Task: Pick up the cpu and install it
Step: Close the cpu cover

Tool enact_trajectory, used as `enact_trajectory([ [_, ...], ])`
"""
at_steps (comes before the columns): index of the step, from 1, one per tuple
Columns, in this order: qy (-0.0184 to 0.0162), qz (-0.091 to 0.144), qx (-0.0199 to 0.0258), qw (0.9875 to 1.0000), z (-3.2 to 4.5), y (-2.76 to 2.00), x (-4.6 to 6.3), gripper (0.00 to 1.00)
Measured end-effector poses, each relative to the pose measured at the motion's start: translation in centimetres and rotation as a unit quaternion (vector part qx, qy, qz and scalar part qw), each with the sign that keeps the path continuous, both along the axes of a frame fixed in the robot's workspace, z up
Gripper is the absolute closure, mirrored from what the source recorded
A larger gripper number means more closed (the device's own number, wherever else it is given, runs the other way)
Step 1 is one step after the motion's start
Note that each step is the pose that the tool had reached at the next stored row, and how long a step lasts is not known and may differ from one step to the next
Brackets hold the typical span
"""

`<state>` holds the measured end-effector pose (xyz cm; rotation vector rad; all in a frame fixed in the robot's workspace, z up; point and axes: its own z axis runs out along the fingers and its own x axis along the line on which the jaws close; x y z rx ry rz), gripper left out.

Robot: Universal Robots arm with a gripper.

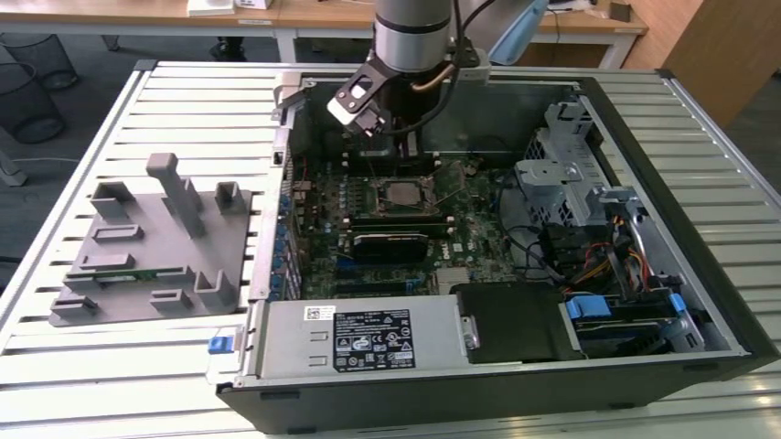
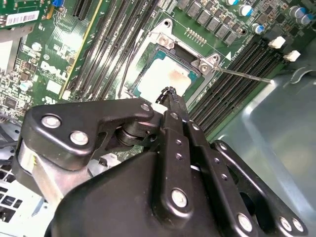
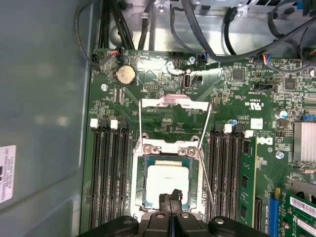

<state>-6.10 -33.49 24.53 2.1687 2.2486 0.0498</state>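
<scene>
Gripper (image 3: 171, 198), closed and empty, hangs over cpu (image 3: 165, 178) seated in socket (image 3: 168, 147) | you likely face a light, stiff, fragile chip; take it by opposite rim edges.

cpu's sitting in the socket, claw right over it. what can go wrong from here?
1. The claw is shut with its tips above the cpu; a nudge on the way down may skew it in the socket.
2. The plate is open, so nothing clamps the cpu; it might lift out with the claw.
3. The lever lies near the claw and could snag it.
</scene>
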Motion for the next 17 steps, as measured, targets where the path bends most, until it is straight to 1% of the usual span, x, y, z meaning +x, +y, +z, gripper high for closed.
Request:
enact_trajectory([
  [5, 0.0, 0.0, 0.0003, 1.0, 1.31, 0.0, 0.0, 0.89],
  [6, 0.0, 0.0, 0.0003, 1.0, 1.47, 0.0, 0.0, 0.89],
  [8, 0.0, 0.0, 0.0004, 1.0, 1.52, -0.11, 0.0, 0.89],
  [12, 0.0, 0.0, 0.0004, 1.0, 1.53, -0.9, 0.0, 0.89],
  [14, 0.0, -0.001, -0.0004, 1.0, 1.52, -0.95, 0.0, 0.89],
  [17, 0.0005, -0.001, -0.0012, 1.0, 1.52, -0.96, 0.5, 0.89],
])
